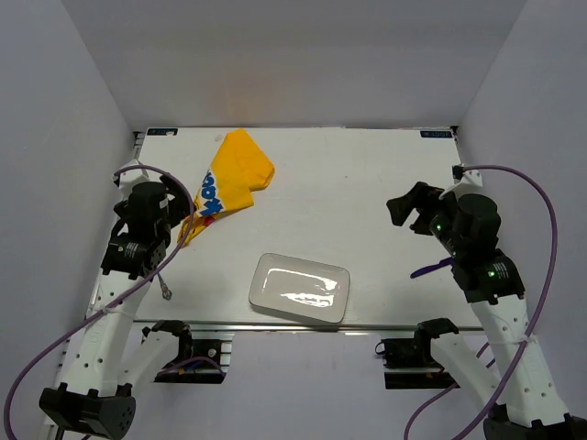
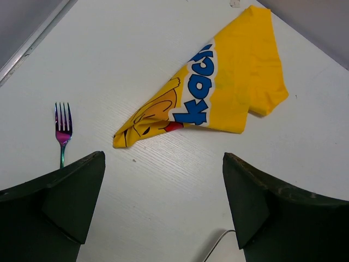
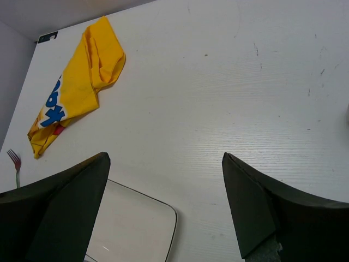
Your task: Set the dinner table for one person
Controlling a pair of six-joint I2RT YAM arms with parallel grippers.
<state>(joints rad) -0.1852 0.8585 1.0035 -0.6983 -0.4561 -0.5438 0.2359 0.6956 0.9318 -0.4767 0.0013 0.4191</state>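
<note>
Dinner table (image 1: 367, 183): rigid fixed slab beneath both arms, nothing to grasp; limp yellow mat (image 1: 237, 174) far-left, I'd pinch a corner; left gripper (image 2: 163, 164), right gripper (image 3: 163, 164) gaping wide, empty.

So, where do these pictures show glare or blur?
Top external: glare streaks on the white plate, a warm tint on the back wall above the yellow cloth. Left wrist: cloth and fork sharp, evenly lit. Right wrist: table sharp, without glare.

The fork (image 2: 63, 131) has its handle hidden behind the left pincer (image 2: 163, 169) — the plate (image 3: 136, 225) runs off the bottom edge.
</note>
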